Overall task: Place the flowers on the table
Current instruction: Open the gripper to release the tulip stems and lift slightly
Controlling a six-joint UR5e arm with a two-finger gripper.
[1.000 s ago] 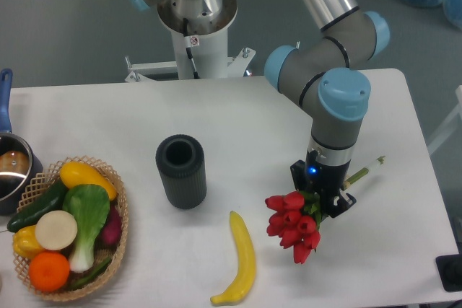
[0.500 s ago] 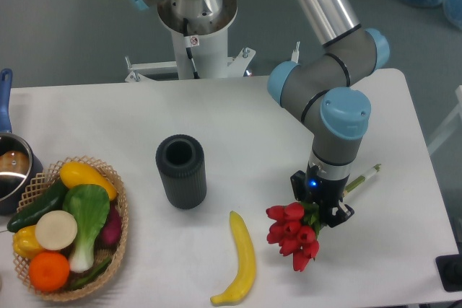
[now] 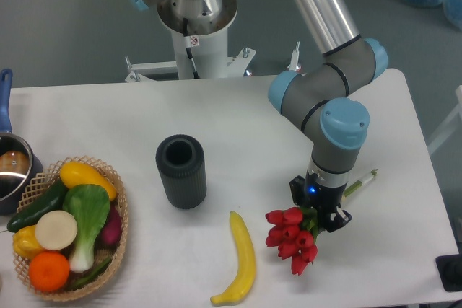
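Camera view, flowers (image 3: 292, 239) at lower right of centre, red buds low over the table (image 3: 238, 117), pale stem ends toward the right; gripper (image 3: 320, 210) clamped around the stems; banana (image 3: 241, 258) left; dark cylinder (image 3: 181, 171), vegetable basket (image 3: 69, 228) lower left

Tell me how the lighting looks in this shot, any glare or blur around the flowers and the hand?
Fixed camera view: soft, even overhead light on the table, with only faint shadows under the flowers and banana; no harsh glare, just a mild sheen on the arm's metal tube; the picture is slightly soft overall, and the hand is mostly hidden beneath the wrist, so its fingers cannot be made out.
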